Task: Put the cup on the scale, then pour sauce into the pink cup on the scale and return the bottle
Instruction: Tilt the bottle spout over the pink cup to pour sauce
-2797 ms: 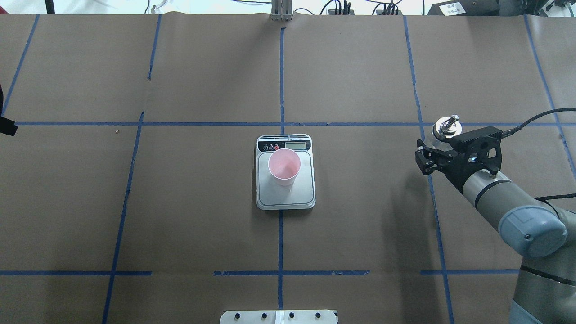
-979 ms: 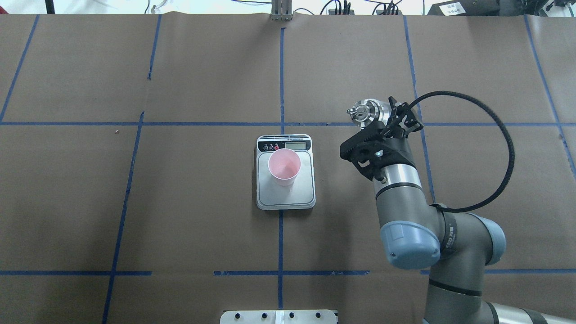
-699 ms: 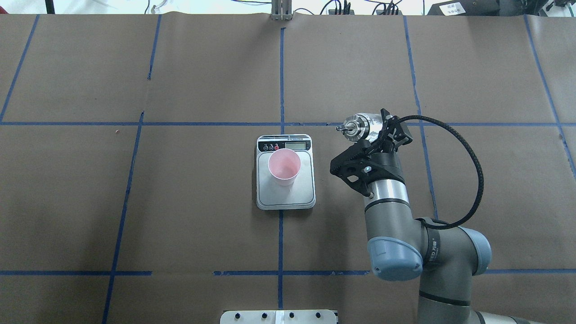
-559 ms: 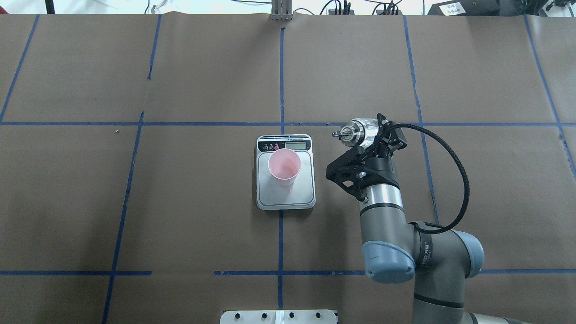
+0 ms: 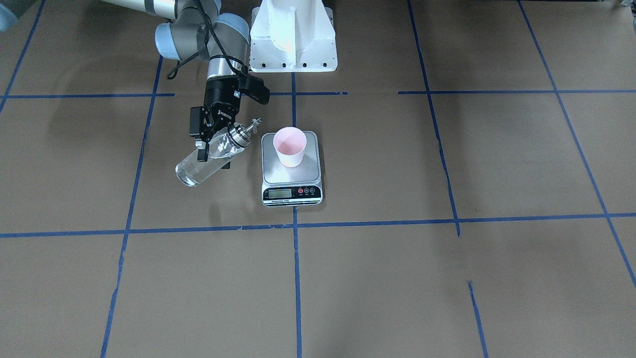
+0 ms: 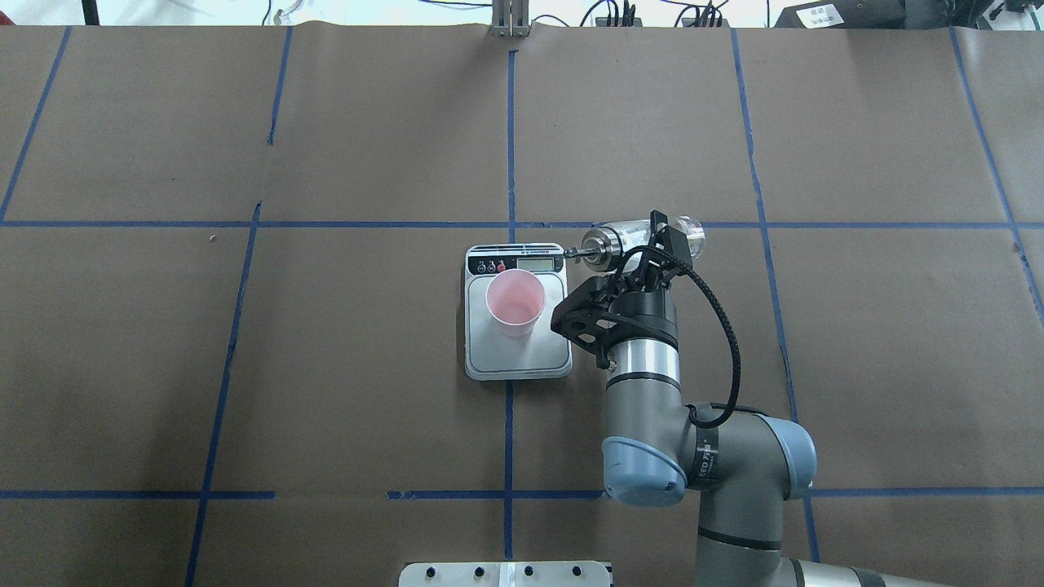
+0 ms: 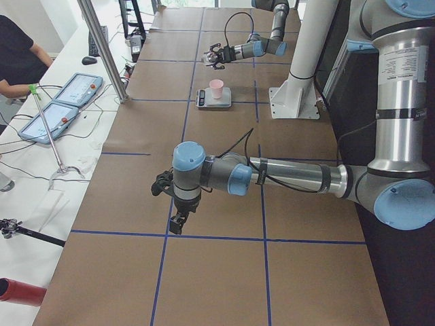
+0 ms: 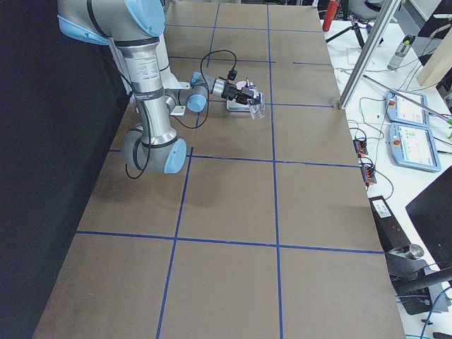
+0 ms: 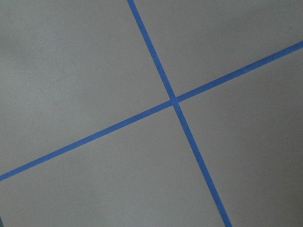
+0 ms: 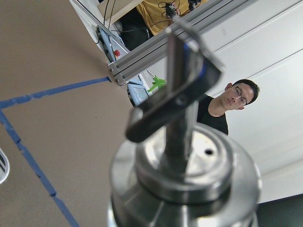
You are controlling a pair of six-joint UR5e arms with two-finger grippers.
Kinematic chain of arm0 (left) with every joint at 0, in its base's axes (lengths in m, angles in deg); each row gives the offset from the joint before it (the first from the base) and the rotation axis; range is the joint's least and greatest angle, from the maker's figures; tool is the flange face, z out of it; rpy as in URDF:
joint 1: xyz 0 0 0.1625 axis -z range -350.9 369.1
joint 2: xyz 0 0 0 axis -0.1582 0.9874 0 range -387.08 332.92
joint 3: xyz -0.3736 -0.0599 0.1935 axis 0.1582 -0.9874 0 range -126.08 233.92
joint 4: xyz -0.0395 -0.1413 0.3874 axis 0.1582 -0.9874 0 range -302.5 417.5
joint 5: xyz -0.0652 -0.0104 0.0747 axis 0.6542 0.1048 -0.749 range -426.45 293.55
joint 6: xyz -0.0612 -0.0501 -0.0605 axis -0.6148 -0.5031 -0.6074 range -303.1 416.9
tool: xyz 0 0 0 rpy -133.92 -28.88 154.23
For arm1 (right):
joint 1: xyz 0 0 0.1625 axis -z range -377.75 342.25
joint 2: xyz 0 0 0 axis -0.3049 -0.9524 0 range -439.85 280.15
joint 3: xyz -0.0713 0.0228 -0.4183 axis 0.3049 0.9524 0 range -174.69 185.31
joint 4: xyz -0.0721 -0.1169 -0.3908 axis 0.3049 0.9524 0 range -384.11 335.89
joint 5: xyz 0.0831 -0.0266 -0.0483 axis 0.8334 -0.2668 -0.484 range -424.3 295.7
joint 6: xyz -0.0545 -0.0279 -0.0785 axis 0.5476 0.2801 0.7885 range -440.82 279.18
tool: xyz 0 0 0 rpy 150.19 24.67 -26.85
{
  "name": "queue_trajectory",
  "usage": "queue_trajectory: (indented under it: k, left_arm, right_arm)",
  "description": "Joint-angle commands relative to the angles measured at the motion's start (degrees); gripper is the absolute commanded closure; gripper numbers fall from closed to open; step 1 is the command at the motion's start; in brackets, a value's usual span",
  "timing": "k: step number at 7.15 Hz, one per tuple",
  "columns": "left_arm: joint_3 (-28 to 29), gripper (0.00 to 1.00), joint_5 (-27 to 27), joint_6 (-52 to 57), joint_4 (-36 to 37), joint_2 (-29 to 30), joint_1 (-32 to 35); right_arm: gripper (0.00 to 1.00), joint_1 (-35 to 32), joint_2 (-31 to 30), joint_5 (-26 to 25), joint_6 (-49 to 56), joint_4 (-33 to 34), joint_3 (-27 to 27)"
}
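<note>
The pink cup (image 6: 515,302) stands upright on the scale (image 6: 517,363) at the table's middle; both also show in the front view, the cup (image 5: 290,145) on the scale (image 5: 278,173). My right gripper (image 6: 656,244) is shut on the bottle (image 6: 628,238), held in the air just right of the scale. The bottle (image 5: 206,161) lies tilted almost level, its spout (image 6: 581,253) over the scale's back right corner, short of the cup. Clear sauce shows in the glass; I see no stream. The right wrist view shows the metal collar (image 10: 184,165). My left gripper (image 7: 178,219) hangs over bare table, far from the scale; I cannot tell its state.
The white robot base (image 5: 293,35) stands in front of the scale. A metal plate (image 6: 506,575) sits at the near table edge. Blue tape lines (image 9: 174,100) grid the brown table. An operator (image 7: 17,64) and tablets (image 7: 68,102) are beyond the far edge.
My right arm has swung left from the table's right side to beside the scale, carrying the bottle. The bottle has tipped from upright to almost level, spout toward the scale.
</note>
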Motion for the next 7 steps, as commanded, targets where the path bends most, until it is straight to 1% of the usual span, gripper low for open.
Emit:
queue_trajectory:
  k: [1, 3, 5, 6, 7]
  left_arm:
    - [0.33, 0.00, -0.07, 0.03, 0.00, 0.06, 0.46]
    - [1.12, 0.00, -0.07, -0.06, 0.00, 0.50, 0.55]
    - [1.21, 0.00, -0.07, -0.06, 0.00, 0.50, 0.81]
    - [1.82, 0.00, -0.07, -0.06, 0.00, 0.59, 0.81]
    - [2.43, 0.00, 0.02, -0.06, 0.00, 0.77, 0.81]
  right_arm:
    - [1.00, -0.11, 1.18, -3.69, 7.80, 3.24, 0.18]
    - [1.00, -0.20, 0.92, -8.69, 18.06, 3.24, 0.27]
    - [1.00, -0.11, 1.09, -10.99, 24.16, 3.24, 0.35]
    - [1.00, -0.11, 1.09, -13.70, 28.71, 3.24, 1.31]
    - [1.00, -0.02, 1.18, -14.86, 30.93, 3.24, 1.76]
